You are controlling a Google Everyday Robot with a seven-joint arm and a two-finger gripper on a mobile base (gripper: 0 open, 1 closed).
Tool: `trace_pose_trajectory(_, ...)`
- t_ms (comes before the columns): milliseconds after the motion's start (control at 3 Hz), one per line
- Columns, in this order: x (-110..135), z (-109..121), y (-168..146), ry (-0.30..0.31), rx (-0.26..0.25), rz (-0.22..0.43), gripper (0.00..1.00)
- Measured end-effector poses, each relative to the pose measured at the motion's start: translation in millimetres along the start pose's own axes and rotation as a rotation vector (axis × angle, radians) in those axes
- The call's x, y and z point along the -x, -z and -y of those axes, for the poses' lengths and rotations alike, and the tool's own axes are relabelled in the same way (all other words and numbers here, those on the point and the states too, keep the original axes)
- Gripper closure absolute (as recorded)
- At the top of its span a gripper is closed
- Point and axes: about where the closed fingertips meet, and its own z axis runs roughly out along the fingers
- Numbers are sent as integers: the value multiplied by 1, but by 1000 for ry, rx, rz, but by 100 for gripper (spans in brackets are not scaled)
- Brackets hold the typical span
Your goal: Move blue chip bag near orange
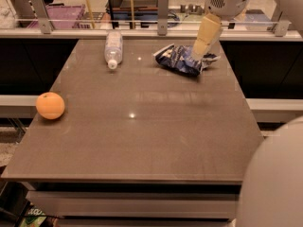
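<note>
Item: crumpled dark blue foil chip bag, far right of the brown bench, well apart from the round orange fruit at the left edge. Judged light, soft, slippery; pinch a raised fold. Cream gripper at the bag's right end; its opening cannot be told.

A clear plastic bottle is lying on its side near the far edge of the brown tabletop, left of the middle, its white cap pointing toward the near edge. The tabletop is catching small glints of light near its centre. Just beyond the far edge a low clear barrier is running across, with metal posts holding it upright. Behind it, past the far left corner, a purple crate is sitting. The end effector is hanging over the far right part of the tabletop.
</note>
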Motion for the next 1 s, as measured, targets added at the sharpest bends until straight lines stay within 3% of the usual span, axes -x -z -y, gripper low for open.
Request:
trace_pose_trajectory(667,29,13,-23,37,-28,10,0)
trace_pose_trajectory(1000,54,16,-52,93,-4,60,0)
